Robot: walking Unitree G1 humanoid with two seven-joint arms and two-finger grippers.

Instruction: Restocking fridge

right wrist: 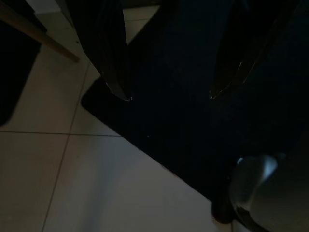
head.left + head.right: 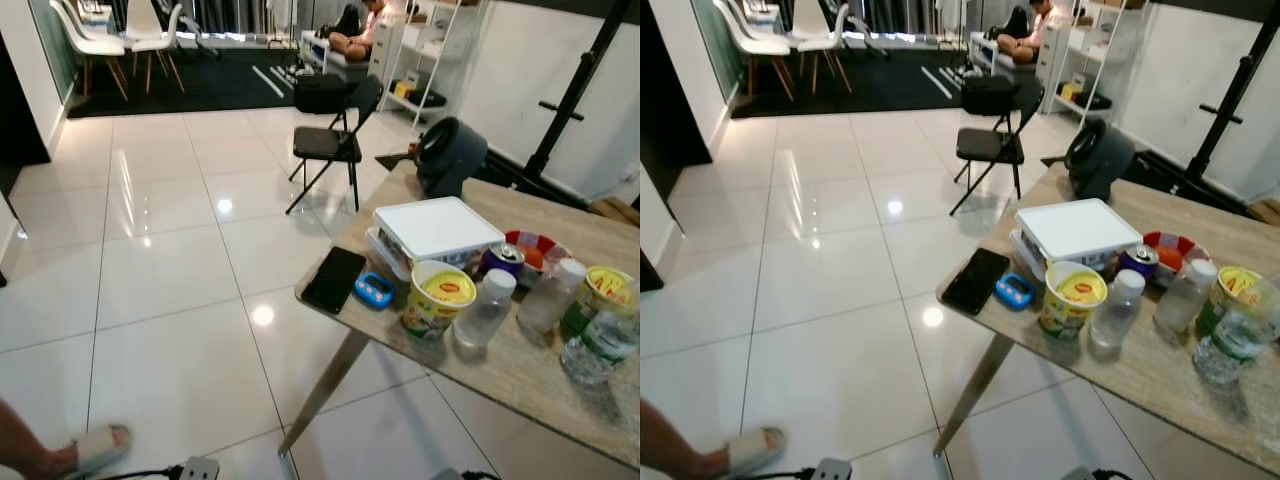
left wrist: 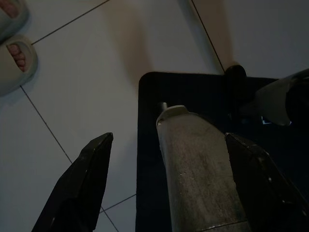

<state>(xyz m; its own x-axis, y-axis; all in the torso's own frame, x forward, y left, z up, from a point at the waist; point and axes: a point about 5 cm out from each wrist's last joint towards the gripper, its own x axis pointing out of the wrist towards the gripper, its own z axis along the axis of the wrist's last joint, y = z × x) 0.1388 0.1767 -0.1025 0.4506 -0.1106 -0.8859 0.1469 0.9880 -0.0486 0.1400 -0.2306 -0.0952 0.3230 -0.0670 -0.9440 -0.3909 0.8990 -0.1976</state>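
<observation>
On the right of the head views: wooden surface (image 2: 520,370), one corner toward the robot, a slanted leg under it.
Surface corner: black phone (image 2: 334,279) lying flat; small blue item (image 2: 374,290) just beside it.
White box: closed flat box (image 2: 437,227) behind the phone, resting on another container.
Yellow-lid cup: noodle cup (image 2: 438,297) upright, just in front of the white box.
Bottles: clear bottle with white cap (image 2: 484,309) touching or nearly touching the noodle cup; second clear bottle (image 2: 551,294) to its right; green-label bottle (image 2: 603,343) near the right edge of view.
Other stock: can (image 2: 503,258) and red bowl (image 2: 532,247) behind the bottles; second yellow-lid cup (image 2: 600,290) at far right.
Far end of surface: dark round appliance (image 2: 448,155).
Floor: glossy white tiles (image 2: 170,260); black folding chair (image 2: 334,140) beyond the surface.
People: foot in a pale sandal (image 2: 98,447) at lower left; a seated person (image 2: 358,30) in the far room.
Left pincer (image 3: 169,159): hangs over floor and a dark mat, fingers spread, a grey object in view between them.
Right pincer (image 1: 169,92): very dark view, over a dark mat and tile; fingers apart, holding nothing.
</observation>
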